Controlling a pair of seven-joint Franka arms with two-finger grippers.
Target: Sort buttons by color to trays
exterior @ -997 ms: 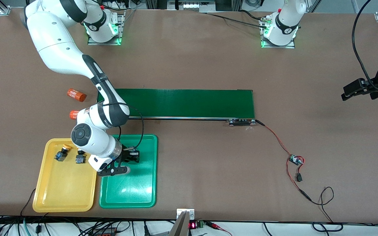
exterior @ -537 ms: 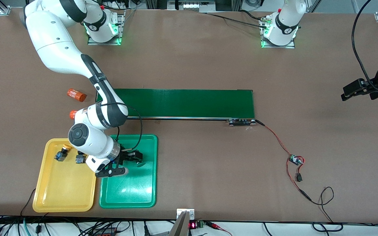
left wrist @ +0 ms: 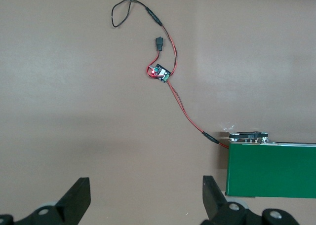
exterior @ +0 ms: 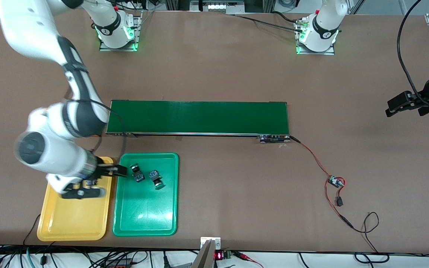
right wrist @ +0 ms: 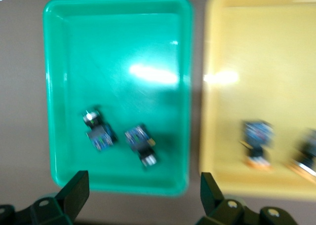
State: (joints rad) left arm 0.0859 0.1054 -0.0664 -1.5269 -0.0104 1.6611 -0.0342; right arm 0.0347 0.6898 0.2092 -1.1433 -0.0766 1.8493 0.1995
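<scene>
The right gripper [exterior: 101, 181] has left the green tray [exterior: 145, 223], fingers spread and empty; it should retreat high above the buttons [exterior: 146, 175], while the left gripper [left wrist: 146, 198] waits open.

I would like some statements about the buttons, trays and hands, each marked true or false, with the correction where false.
1. Two buttons lie in the green tray. True: one beside the other.
2. The right hand grips a button. False: it is open and holds nothing, over the yellow tray.
3. The left hand is open, waiting at the left arm's end of the table. True.
4. A button lies on the conveyor belt. False: no button shows on it.
5. The yellow tray holds buttons. True: the right wrist view shows one fully and a second at the edge.
</scene>
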